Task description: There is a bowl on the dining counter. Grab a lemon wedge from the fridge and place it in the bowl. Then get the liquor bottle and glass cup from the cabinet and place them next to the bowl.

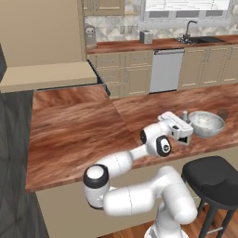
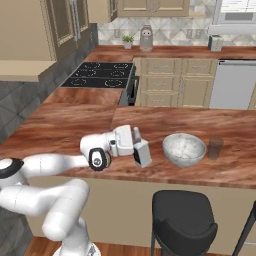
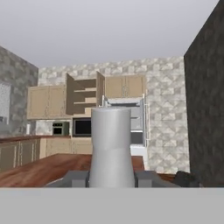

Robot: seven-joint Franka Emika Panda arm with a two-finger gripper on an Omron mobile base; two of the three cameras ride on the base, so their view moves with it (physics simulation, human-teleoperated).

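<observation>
Nearest the cameras, a black stool (image 2: 184, 220) at the bottom of the right base frame, tucked under the desk's (image 2: 75, 125) front edge. Just above it, at centre frame, the tool (image 2: 141, 151) closed on the liquor bottle (image 2: 142, 153), jaws set narrow about its body; bottle held roughly upright, slightly tilted, low over the reddish wood-grain desk top, contact with the top not clear. In the hand frame, the bottle's pale neck (image 3: 110, 146) rising at centre between the two dark fingertips (image 3: 74, 178). Just right of the bottle, the speckled bowl (image 2: 184, 149) on the desk, close beside but apart; contents of the bowl too blurred to tell. Right again of the bowl, a dark glass cup (image 2: 215, 148) standing upright, near the bowl without touching. In the left base frame, the same tool (image 1: 185, 132) at right of centre, with the bowl (image 1: 205, 123) immediately to its right. Farther back, upper left of the right base frame, a black cooktop (image 2: 100, 75). Farthest, upper right of the left base frame, a sink (image 1: 197, 39) with faucet on the wall counter. Centre left of the hand frame, the cabinet (image 3: 83, 95) with doors open and, right of it, the fridge (image 3: 131, 124) open.
</observation>
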